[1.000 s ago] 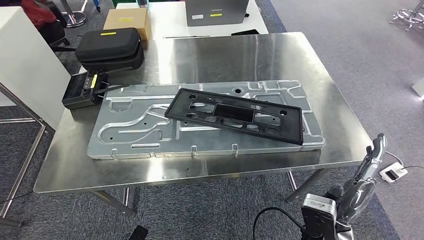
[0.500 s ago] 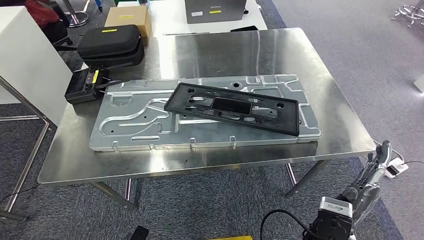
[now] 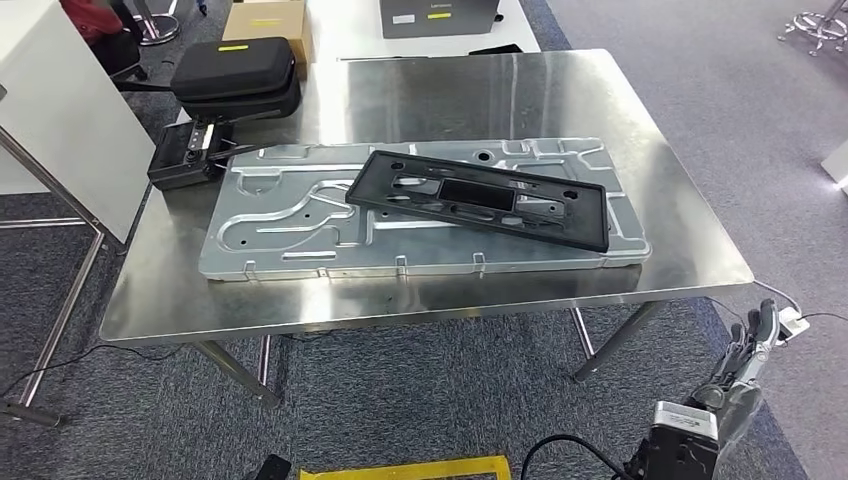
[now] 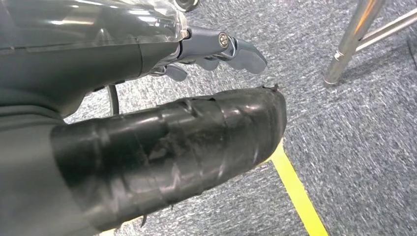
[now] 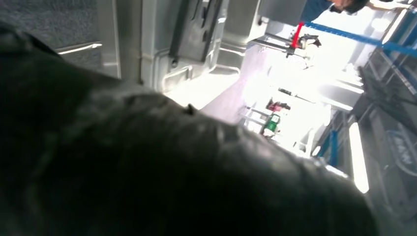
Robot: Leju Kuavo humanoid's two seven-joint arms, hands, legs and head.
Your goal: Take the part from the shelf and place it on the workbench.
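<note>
Steel workbench [image 3: 640, 130]: at its far left corner we note a black zip case [image 3: 234, 77] with a yellow label, text unreadable. Mid-surface, the black frame part [image 3: 478, 198] lies flat on an embossed metal panel [image 3: 300, 225]; we judge it light, stiff, best held by a long edge rail. Left hand [image 4: 211, 49] hangs holding nothing, fingers loosely apart. Right hand [image 3: 745, 375], below the near right corner, looks empty with fingers extended.

Steel workbench [image 3: 640, 230] — bears a metal plate [image 3: 290, 230], black case [image 3: 235, 78], black device [image 3: 185, 155].
</note>
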